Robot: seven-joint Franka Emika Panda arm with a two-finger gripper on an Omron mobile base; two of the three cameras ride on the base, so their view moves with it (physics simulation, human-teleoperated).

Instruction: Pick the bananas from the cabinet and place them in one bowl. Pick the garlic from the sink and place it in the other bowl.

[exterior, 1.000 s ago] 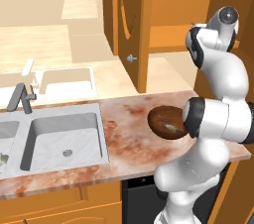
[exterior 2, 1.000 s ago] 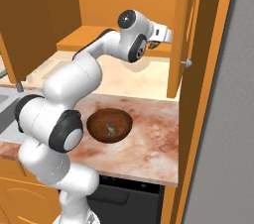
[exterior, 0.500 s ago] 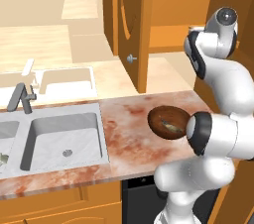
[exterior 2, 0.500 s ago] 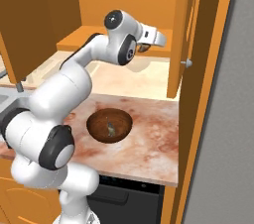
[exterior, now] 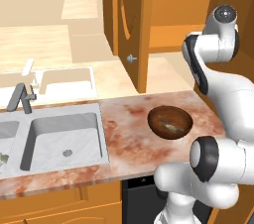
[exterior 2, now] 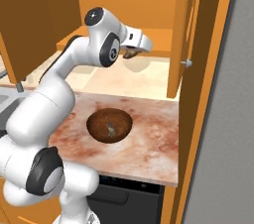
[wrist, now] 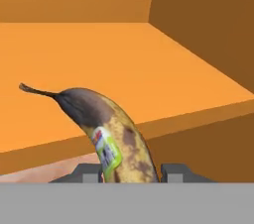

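I have a banana (wrist: pixel 111 139) in my gripper (exterior 2: pixel 133 52) right now. In the hand view it sticks up from between the two finger tips, which are closed in tight on its sides. It is brown and spotty, with a little sticker on it and a thin stem at the top. The gripper is up at the front edge of the cabinet (exterior 2: pixel 134 0) shelf, just outside it, with the doors open on both sides. The shelf behind the banana looks bare.

Down on the counter (exterior: pixel 131 134) there is a brown bowl (exterior: pixel 170 122), near the right end and about midway between the front and back edges. It sits well below my gripper and off to one side. Something small and dark already lies in the bottom of it (exterior 2: pixel 111 129). I think that is a banana, but it is too small for me to be sure.

So my guess is that the banana part is nearly done. I need to bring this one down and let it go in that bowl.

The garlic part has not started. The sink (exterior: pixel 64 139) is at the left end of the counter. A small pale lump (exterior: pixel 3 158) lies in the far left basin, at the picture's edge. That may be the garlic. I do not see the second bowl yet.
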